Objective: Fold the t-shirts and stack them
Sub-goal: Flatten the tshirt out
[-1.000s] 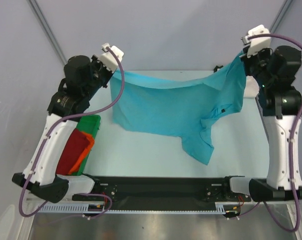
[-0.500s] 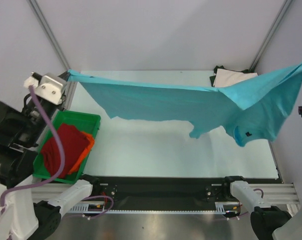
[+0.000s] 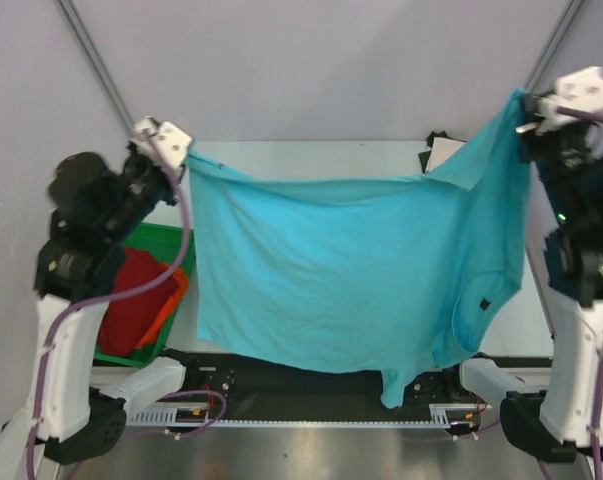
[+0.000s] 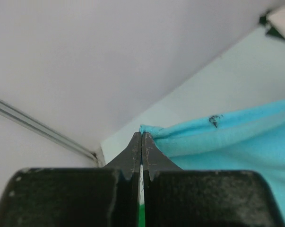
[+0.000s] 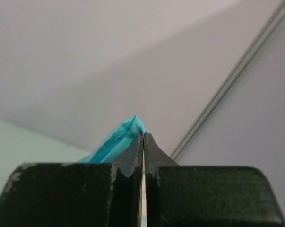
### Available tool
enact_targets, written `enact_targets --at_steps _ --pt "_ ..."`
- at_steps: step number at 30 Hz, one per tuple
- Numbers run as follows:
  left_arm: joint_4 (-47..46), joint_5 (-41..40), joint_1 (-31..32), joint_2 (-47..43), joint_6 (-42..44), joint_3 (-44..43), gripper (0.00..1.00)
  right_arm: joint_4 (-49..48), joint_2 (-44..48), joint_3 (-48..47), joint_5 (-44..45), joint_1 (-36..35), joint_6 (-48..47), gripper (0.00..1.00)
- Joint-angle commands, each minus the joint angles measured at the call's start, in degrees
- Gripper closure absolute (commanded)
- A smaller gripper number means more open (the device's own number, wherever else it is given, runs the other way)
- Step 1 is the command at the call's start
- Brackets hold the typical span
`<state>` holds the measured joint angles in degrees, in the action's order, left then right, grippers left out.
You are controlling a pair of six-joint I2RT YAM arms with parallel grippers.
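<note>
Left end effector point(image 4: 141, 140) and right end effector point(image 5: 142, 140) each pinch a turquoise t-shirt point(image 3: 331, 270) corner; such thin grips may slip.

The pale table point(image 3: 311, 160) is lying well below both raised pairs of fingers, and the hanging turquoise t-shirt point(image 3: 331, 270) is hiding most of its middle. A green bin point(image 3: 171, 240) is sitting on it beneath the left gripper point(image 3: 186, 158), toward the near edge, holding a dark red shirt point(image 3: 131, 310) and an orange shirt point(image 3: 171, 300). A cream-white shirt point(image 3: 449, 152) is resting on a dark cloth point(image 3: 433, 140) at the far corner, below and inward of the right gripper point(image 3: 521, 100).
</note>
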<state>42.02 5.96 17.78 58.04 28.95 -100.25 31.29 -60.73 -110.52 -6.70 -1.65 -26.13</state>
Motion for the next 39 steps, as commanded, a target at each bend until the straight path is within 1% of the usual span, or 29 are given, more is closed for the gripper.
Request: enact_targets --at_steps 1,3,4,6,7,8,10,12,13,14,16,17,19,20,24,27,28,29,30,31,32,35,39 --pt "-1.1 -1.4 -0.6 4.1 -3.4 9.5 0.99 -7.1 -2.9 12.5 -2.8 0.0 -2.0 1.00" --pt "-2.0 -1.3 -0.6 6.1 -3.2 13.5 1.00 -8.5 -4.1 17.2 -4.0 -0.4 -2.3 1.00" --pt "-4.5 -1.2 -0.7 6.6 -3.1 17.8 1.00 -10.0 -5.9 22.2 -3.9 -0.7 -2.7 1.00" --pt "-7.8 -0.7 -1.3 8.9 -2.7 22.4 1.00 -12.1 -7.6 26.9 -3.5 -2.2 -4.2 1.00" --pt "-9.7 -0.2 -1.5 10.0 -2.6 26.5 1.00 -14.2 -9.8 30.5 -3.2 -2.7 -4.8 1.00" --pt "-13.5 0.5 -2.0 11.7 -2.8 28.0 0.99 -15.7 -11.1 32.5 -2.8 -3.3 -5.9 1.00" --pt "-16.3 1.9 -3.1 18.0 -2.9 30.4 0.99 -19.6 -14.0 34.7 -2.6 -4.3 -6.4 1.00" --pt "-19.2 3.9 -4.6 22.4 -3.7 30.1 1.00 -22.7 -19.1 36.2 -2.4 -4.5 -6.5 1.00" --pt "-20.4 4.4 -5.1 27.1 -4.1 29.2 1.00 -23.7 -21.0 36.1 -2.1 -4.4 -6.6 1.00" --pt "-21.3 4.6 -5.6 29.1 -5.3 28.5 1.00 -24.3 -25.1 35.2 -1.9 -4.2 -6.3 1.00" --pt "-22.5 5.3 -6.7 34.9 -7.0 25.9 1.00 -23.9 -29.7 32.5 -2.4 -3.2 -6.3 1.00" --pt "-22.4 5.6 -7.0 36.9 -8.1 24.9 1.00 -23.8 -33.9 31.3 -2.4 -2.9 -6.1 1.00" --pt "-22.6 6.1 -7.2 39.6 -8.6 22.7 0.99 -23.6 -38.6 26.4 -2.5 -2.4 -6.0 1.00" --pt "-22.7 6.2 -7.2 42.0 -9.0 22.0 1.00 -23.6 -42.7 24.6 -2.5 -2.5 -5.9 1.00" --pt "-23.6 5.0 -8.3 46.8 -9.7 18.7 1.00 -24.5 -50.9 16.0 -2.4 -3.1 -5.7 1.00" --pt "-22.4 4.2 -9.9 50.5 -10.1 13.9 1.00 -22.9 -56.0 10.2 -2.8 -3.5 -5.2 1.00" --pt "-22.0 3.5 -10.0 51.3 -9.8 11.2 1.00 -22.0 -59.6 5.6 -2.9 -3.4 -5.0 1.00" --pt "-21.0 2.3 -10.1 52.1 -9.2 10.0 0.99 -20.9 -61.4 2.7 -3.0 -3.5 -4.6 1.00" --pt "-20.8 2.1 -10.1 53.1 -8.4 8.1 0.99 -18.6 -65.4 -2.5 -3.2 -3.5 -4.5 1.00" --pt "-20.3 2.0 -10.2 53.7 -8.4 7.0 1.00 -17.3 -67.0 -2.6 -3.5 -3.5 -4.4 1.00" --pt "-19.2 2.0 -10.2 54.4 -7.7 5.8 1.00 -16.4 -69.1 -8.0 -3.6 -3.5 -4.5 1.00" --pt "-18.2 0.9 -10.2 57.0 -6.9 1.7 1.00 -15.1 -74.8 -15.2 -3.4 -3.6 -4.8 1.00" --pt "-18.1 -0.5 -10.4 60.2 -6.9 -2.1 1.00 -14.7 -80.0 -21.4 -2.2 -3.9 -4.9 1.00"
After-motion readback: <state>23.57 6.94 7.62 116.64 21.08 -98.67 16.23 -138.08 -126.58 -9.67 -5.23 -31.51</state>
